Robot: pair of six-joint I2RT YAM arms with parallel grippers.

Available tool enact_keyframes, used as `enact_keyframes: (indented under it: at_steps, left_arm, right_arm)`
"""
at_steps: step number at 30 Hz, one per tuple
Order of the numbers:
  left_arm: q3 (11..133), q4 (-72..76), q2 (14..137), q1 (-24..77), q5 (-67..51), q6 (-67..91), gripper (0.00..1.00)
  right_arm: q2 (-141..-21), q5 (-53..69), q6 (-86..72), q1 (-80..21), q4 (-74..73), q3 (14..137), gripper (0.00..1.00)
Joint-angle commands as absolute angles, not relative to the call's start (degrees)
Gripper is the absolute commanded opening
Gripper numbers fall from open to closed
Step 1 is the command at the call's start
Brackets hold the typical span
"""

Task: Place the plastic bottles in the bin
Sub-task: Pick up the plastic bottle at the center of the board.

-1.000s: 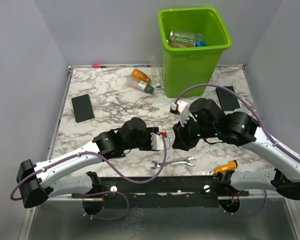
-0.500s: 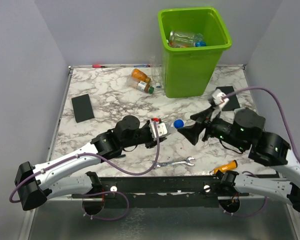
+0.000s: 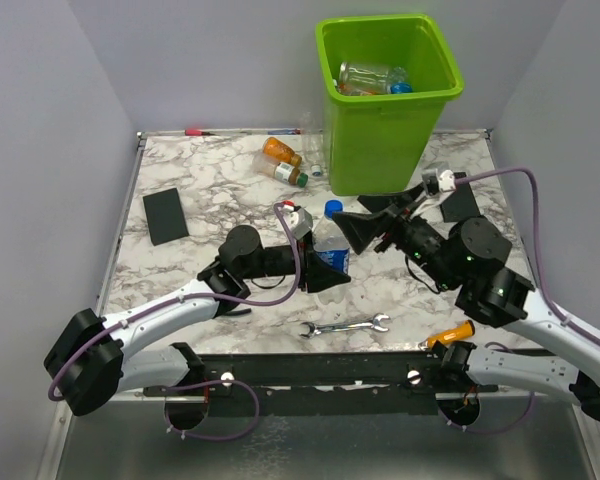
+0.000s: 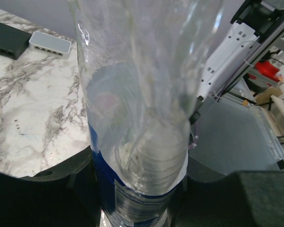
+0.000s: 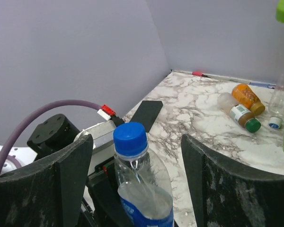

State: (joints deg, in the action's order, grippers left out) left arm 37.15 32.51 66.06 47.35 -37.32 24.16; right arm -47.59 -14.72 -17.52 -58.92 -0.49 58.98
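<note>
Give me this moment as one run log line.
left pincer: shut on blue-capped bottle, upright | right pincer: open, facing its cap | bin: bottles inside

The clear crinkled thin-plastic bottle with blue cap (image 5: 144,189) looks glossy. The white marble-patterned tabletop (image 3: 210,200) seems smooth, perhaps laminate. The lime-green plastic bin (image 3: 385,140) shines; the silver metal wrench (image 3: 345,326) gleams.

Item one: clear plastic bottle with blue cap and blue label (image 3: 329,245), upright at table centre, clamped at its middle. Orange plastic bottle (image 3: 280,151) and pale bottle with green cap (image 3: 290,173) lie on their sides, just beside each other, at 9 o'clock from the tall lime-green plastic bin (image 3: 390,130). Bin stands upright at the table's 1 o'clock and contains a crushed clear bottle (image 3: 364,76).
</note>
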Motion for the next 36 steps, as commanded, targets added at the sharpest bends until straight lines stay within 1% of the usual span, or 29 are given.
enact_keyframes:
  at_steps: [1,3,5,7,11,12,20,22,24,25,27,28,29,30,31,34,35,36]
  left_arm:
    - [35.84,39.55,65.83,47.28,-41.97,29.57,0.17]
    - [35.5,39.55,65.15,47.28,-41.64,29.3,0.17]
    - [35.13,39.55,64.71,47.28,-40.97,29.1,0.17]
    - [35.14,39.53,64.75,47.27,-40.85,29.14,0.17]
    - [35.33,39.46,65.34,47.28,-40.87,29.27,0.17]
    - [35.33,39.4,65.38,47.23,-40.79,29.33,0.18]
    - [35.39,38.53,65.3,47.26,-40.17,29.15,0.18]
    - [35.41,38.35,65.17,47.25,-40.05,29.02,0.18]
    - [35.34,38.19,65.08,47.25,-39.94,28.87,0.18]
    - [35.33,38.15,65.12,47.28,-39.91,28.83,0.18]
    - [35.26,38.06,65.0,47.25,-39.9,28.53,0.18]
    - [35.25,38.06,64.91,47.24,-39.77,28.48,0.18]
    - [35.18,37.98,64.83,47.28,-39.66,28.37,0.19]
    - [35.16,37.97,64.74,47.28,-39.52,28.24,0.22]
    - [34.99,37.89,64.51,47.26,-39.1,28.14,0.3]
    - [34.42,37.52,63.32,47.28,-36.54,27.66,0.85]
    - [33.99,37.33,62.57,47.25,-35.06,27.33,0.98]
    - [33.56,36.96,61.54,47.25,-32.96,26.83,0.99]
  right_arm:
    - [-52.31,-13.79,-18.08,-59.13,0.5,63.06,0.78]
    - [-53.37,-13.86,-17.74,-59.13,0.19,63.68,0.77]
    - [-54.05,-13.23,-17.71,-59.14,0.18,64.05,0.74]
    - [-54.62,-12.22,-17.67,-59.08,-1.38,64.46,0.69]
    - [-55.47,-11.13,-17.65,-59.1,-2.54,65.31,0.56]
    - [-55.7,-10.69,-17.63,-59.07,-3.01,65.61,0.54]
    - [-59.14,-10.18,-17.9,-59.14,-9.41,69.25,0.57]
    - [-59.82,-10.78,-18.09,-59.06,-10.78,69.79,0.57]
    - [-60.15,-11.73,-18.49,-59.12,-11.8,69.89,0.54]
    - [-60.1,-11.99,-18.69,-59.08,-11.78,69.68,0.51]
    - [-59.87,-12.72,-19.01,-59.07,-11.69,69.32,0.42]
    - [-59.66,-12.94,-19.01,-59.1,-11.58,69.2,0.32]
    - [-59.33,-13.01,-19.01,-59.08,-11.34,69.05,0.25]
    - [-59.13,-13.01,-18.98,-59.06,-11.07,68.88,0.08]
    - [-58.95,-13.26,-19.07,-59.13,-11.0,68.83,0.01]
    - [-58.05,-14.01,-18.24,-59.09,-10.54,68.97,0.0]
    - [-57.75,-14.67,-17.06,-59.1,-10.63,69.55,0.0]
    - [-57.36,-15.74,-15.63,-59.14,-11.01,70.82,0.0]
